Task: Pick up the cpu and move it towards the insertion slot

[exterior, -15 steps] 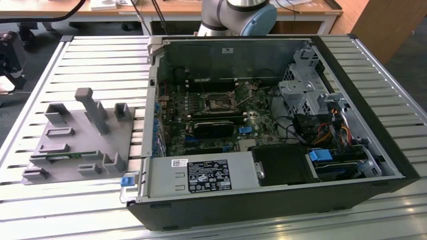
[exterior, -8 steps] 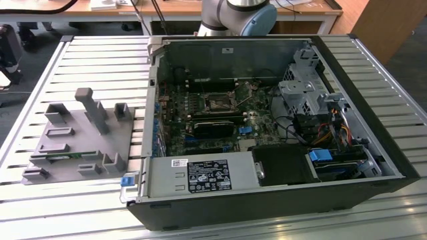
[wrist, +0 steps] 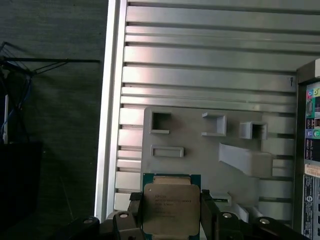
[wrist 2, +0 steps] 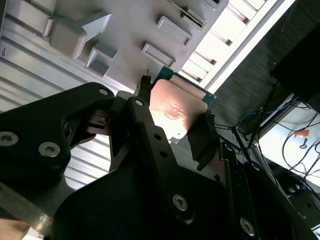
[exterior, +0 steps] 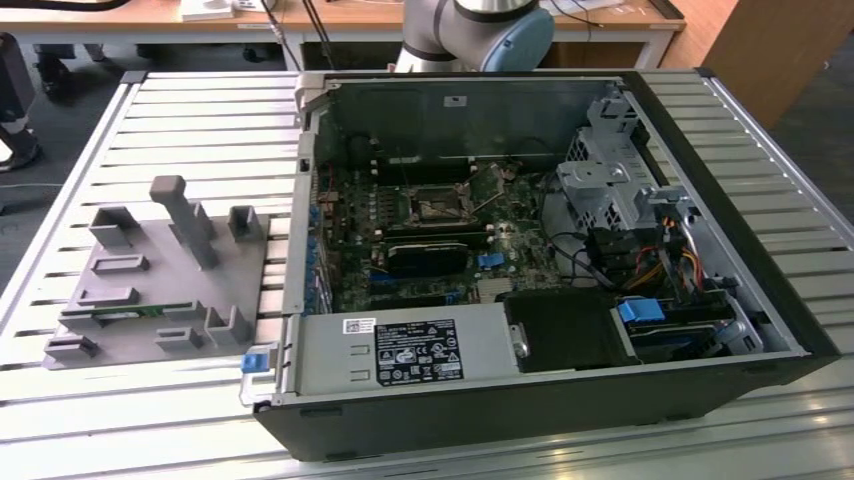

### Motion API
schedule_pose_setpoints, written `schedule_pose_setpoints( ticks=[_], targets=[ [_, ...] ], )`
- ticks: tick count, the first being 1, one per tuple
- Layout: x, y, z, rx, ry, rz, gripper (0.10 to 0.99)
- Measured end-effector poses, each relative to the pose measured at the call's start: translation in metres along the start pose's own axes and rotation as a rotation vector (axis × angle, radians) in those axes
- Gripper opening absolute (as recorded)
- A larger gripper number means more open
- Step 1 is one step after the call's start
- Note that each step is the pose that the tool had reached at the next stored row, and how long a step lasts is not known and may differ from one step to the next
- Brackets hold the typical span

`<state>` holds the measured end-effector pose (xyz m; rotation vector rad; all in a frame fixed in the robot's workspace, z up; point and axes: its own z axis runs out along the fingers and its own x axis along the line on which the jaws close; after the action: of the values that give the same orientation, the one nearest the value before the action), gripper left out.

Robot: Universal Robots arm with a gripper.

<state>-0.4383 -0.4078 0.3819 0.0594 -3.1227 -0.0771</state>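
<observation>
Gripper (wrist: pixel 171 216) is clamped on the cpu (wrist: pixel 171 202). In the first wrist view I see a dark finger (wrist: pixel 207 215) pressed against each of two opposite edges of the chip. The silvery lid faces that camera, with a green border showing round it.

In the second wrist view the cpu (wrist 2: pixel 172 107) sits between the same black jaws of the gripper (wrist 2: pixel 175 115). The face turned to this camera gives off a coppery shine, and a strip of green edge shows at its far end. It looks level in the grip, not cocked.

Position: in both wrist views the chip is held up clear of the grey plastic tray (wrist: pixel 200 145), which lies behind it. It overlaps one edge of the tray (wrist 2: pixel 125 30). I can't tell how much higher it is than the tray.

In the exterior view the tray (exterior: pixel 160 290) rests on the slatted metal table (exterior: pixel 200 130), to the exterior view's left of the open tower case (exterior: pixel 561 410) and just beside it. A narrow green stick (exterior: pixel 127 313) lies in one of the tray's near recesses.

The insertion slot (exterior: pixel 438 208) is on the motherboard inside the case, towards the far side. It has a square frame and a dark centre, and a long black block (exterior: pixel 427 255) lies just near of it. The cpu is out of the exterior view and outside the case, so it is well apart from the slot.

The arm's base joint (exterior: pixel 481 30) stands beyond the case's far wall.
</observation>
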Motion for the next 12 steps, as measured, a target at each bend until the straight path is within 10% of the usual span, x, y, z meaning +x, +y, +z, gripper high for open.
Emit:
schedule_pose_setpoints(
  ticks=[12],
  targets=[
    [-0.0261, -0.001, -0.0006, 0.0, 0.0002, 0.001, 0.545]
  ],
)
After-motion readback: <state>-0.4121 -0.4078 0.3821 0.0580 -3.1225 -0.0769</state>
